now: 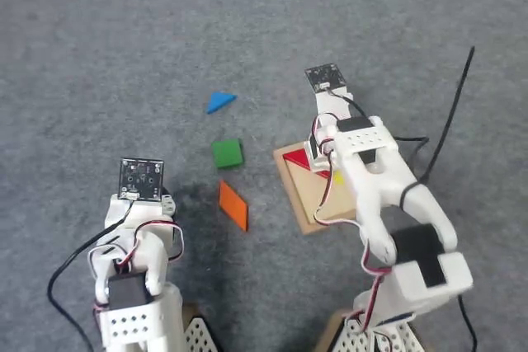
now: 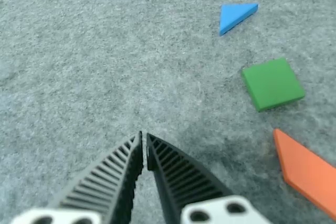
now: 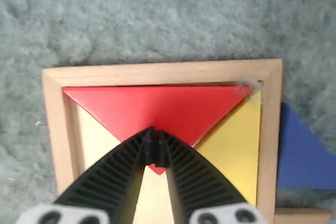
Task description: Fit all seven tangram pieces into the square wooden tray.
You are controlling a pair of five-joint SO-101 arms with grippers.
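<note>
Inside the tray [image 3: 157, 72]: one red triangle [image 3: 157, 106] flush along a rim, one yellow triangle [image 3: 236, 145] touching it. One dark blue piece [image 3: 302, 156] just outside the rim. Apart from the tray, on open counter [image 1: 99, 55]: one light blue triangle [image 1: 220, 102], one green square [image 1: 227, 153], one orange parallelogram [image 1: 233, 204]. Right pincer [image 3: 154, 132] pressed together over the tray; left pincer [image 2: 143, 137] pressed together, empty.

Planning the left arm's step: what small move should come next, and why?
Probably open the left tool and ease toward the green square piece: the tool is shut over grey carpet, and that piece lies loose outside the square wooden tray.
</note>
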